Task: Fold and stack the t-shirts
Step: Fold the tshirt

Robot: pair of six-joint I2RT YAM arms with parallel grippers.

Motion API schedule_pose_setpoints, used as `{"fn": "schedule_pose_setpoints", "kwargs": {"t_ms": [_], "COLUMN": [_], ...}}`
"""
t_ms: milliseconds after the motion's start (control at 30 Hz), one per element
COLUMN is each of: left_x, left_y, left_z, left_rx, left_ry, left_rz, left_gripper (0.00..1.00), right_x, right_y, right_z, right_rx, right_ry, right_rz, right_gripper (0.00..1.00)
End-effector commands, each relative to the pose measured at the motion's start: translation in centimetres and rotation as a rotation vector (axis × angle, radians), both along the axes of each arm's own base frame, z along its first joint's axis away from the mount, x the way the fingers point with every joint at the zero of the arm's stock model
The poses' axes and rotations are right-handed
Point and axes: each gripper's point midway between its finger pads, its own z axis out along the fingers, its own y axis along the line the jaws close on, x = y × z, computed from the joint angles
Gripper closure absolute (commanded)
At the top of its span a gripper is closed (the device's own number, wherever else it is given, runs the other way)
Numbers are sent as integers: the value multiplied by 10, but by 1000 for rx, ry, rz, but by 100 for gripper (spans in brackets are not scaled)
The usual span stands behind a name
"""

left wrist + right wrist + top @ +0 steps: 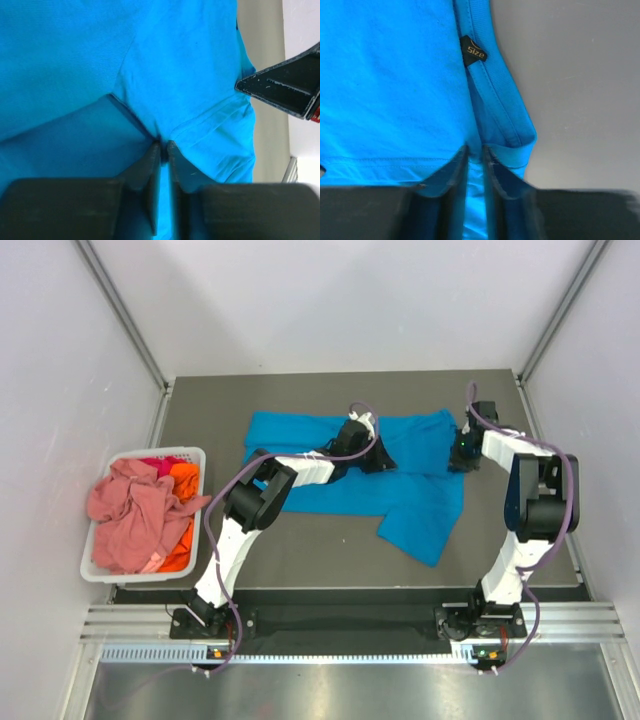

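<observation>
A turquoise t-shirt (pixel 330 455) lies rumpled across the middle of the table, one part hanging toward the near right. My left gripper (pixel 375 456) reaches over its centre and is shut on a pinch of the cloth (pixel 164 148). At the shirt's right edge my right gripper (pixel 462 454) is shut on the fabric next to the ribbed collar (pixel 475 150), below a black size label (pixel 472 51). The other gripper's dark finger (pixel 282 90) shows at the right of the left wrist view. A salmon-pink t-shirt (pixel 135 510), an orange one (pixel 185 480) and a red one (pixel 155 462) lie heaped in the basket.
A white slatted basket (pixel 95 575) stands at the table's left edge. Bare grey tabletop (pixel 330 560) shows in front of the shirt. White walls close in the table on the left, right and back.
</observation>
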Motion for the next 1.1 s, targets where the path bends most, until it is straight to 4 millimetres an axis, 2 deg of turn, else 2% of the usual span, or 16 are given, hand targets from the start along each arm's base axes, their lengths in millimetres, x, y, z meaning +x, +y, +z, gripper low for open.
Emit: {"fn": "schedule_pose_setpoints", "kwargs": {"t_ms": [0,67,100,367,533,767,900,1067], "left_x": [7,7,7,10,12,13,13,13], "left_y": [-13,-14,-15,-14,-13,-11,-11,-12], "left_z": [23,27,31,44,51,48,47,45], "left_rx": [-60,-68,-74,-54,-50,-20,-21,-20], "left_ry": [-64,-67,-69,-61,-60,-53,-45,-36], "left_rz": [-24,-29,-29,-19,-8,-4,-5,-5], "left_gripper": [88,99,100,100,100,100,100,100], "right_x": [5,6,7,8,2,-6,-9,-8], "right_y": [-5,-3,-3,6,9,4,1,0], "right_z": [-1,3,4,42,54,52,37,28], "right_rx": [-2,4,6,64,84,58,40,34], "right_ry": [-21,-29,-33,-123,-172,-180,-126,-104], "right_rz": [-17,-9,-7,-25,-48,-59,-56,-51], "right_gripper": [86,94,99,100,100,100,88,89]}}
